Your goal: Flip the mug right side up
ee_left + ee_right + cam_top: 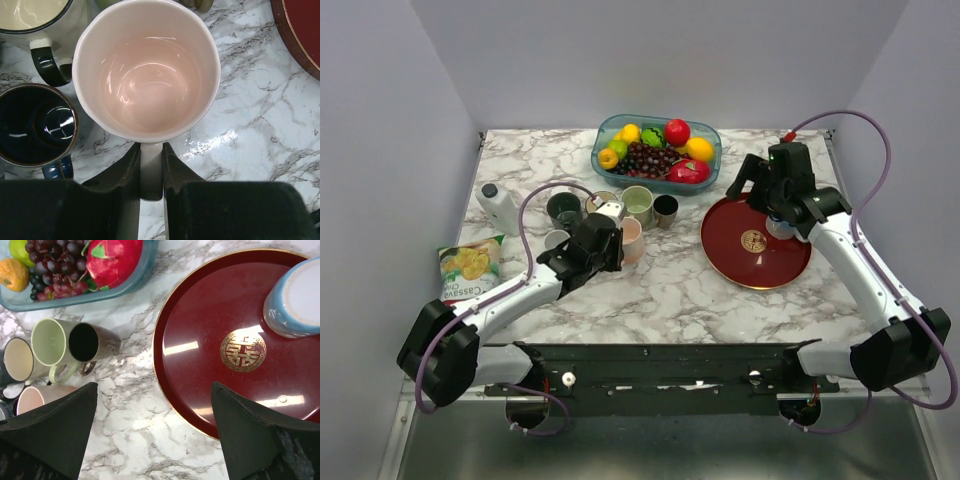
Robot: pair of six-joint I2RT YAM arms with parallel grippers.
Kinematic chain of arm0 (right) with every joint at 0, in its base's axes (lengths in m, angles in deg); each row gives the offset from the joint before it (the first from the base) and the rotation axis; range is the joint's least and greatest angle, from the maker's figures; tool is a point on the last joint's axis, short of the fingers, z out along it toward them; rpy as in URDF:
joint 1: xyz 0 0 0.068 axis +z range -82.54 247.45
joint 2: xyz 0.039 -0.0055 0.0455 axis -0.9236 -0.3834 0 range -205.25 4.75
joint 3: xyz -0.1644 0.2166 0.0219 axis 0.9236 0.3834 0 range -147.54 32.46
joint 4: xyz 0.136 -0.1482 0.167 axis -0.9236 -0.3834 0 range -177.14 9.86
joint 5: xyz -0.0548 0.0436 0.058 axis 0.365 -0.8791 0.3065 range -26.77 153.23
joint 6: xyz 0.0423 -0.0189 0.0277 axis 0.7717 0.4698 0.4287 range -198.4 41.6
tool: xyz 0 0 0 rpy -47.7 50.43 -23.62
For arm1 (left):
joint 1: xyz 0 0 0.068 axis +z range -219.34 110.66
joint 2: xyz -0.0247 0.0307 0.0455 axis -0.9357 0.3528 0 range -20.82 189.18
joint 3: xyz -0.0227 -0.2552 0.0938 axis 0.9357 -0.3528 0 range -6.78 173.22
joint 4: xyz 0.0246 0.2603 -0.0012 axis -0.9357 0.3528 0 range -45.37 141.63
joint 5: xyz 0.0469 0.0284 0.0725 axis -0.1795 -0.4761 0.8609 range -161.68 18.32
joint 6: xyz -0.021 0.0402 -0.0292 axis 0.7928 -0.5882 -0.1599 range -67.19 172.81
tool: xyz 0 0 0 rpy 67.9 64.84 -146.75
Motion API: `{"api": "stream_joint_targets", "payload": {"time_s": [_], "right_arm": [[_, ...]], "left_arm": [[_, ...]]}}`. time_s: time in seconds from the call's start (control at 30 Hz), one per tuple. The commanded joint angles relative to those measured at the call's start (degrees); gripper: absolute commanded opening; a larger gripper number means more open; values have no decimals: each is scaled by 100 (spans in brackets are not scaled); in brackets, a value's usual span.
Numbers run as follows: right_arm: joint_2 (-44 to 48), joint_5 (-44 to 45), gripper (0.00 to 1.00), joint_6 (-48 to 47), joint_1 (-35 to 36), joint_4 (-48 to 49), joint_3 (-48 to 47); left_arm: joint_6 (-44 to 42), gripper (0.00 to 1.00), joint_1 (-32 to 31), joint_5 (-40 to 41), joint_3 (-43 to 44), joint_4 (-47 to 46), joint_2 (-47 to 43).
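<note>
Left hand [151, 150] clamps the handle of the upright pink mug [146, 70]; right hand [154, 387] gapes wide, blue mug [295, 295] partly cut off.

The mug [295, 300] sits on the plate [200, 330], right of the cups [50, 342]; fruit tub [601, 138] behind them.

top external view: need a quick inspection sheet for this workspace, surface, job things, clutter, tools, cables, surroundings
surface: marble-pattern table, no spills seen
job's things: pink mug standing mouth up, handle toward the left arm
clutter: fruit bowl, green mug and other mugs beside the pink one, snack bag, white bottle, light blue mug on red plate, seemingly base up
grippers: left tool shut on the pink mug's handle; right tool open above the plate's edge
cables: purple cables looped along both arms
surroundings: plain grey walls on three sides
</note>
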Motion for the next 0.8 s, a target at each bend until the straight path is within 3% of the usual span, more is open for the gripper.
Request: {"api": "stream_joint_targets", "payload": {"time_s": [0.0, 0.27, 0.5, 0.57, 0.6, 0.67, 0.77], "right_arm": [[-146, -200, 99, -50, -24, -228, -86], [328, -104, 99, -234, -24, 528, 590], [56, -95, 100, -384, -24, 108, 381], [-75, -95, 100, -383, -24, 36, 362], [-111, -139, 100, -384, -24, -34, 354], [-137, -253, 100, -454, -33, -26, 371], [-163, -236, 100, -524, -33, 10, 406]], "left_arm": [[-51, 0, -72, 378, -143, -1244, 115], [-226, 0, -177, 721, -679, -1746, 168], [-270, 0, -283, 809, -1004, -2002, 317], [-270, 10, -370, 984, -1057, -1993, 291], [-192, 25, -397, 1081, -1057, -1923, 265], [-165, 31, -467, 1266, -1119, -1887, 169], [-200, 52, -529, 1398, -1206, -1861, -7]]}}
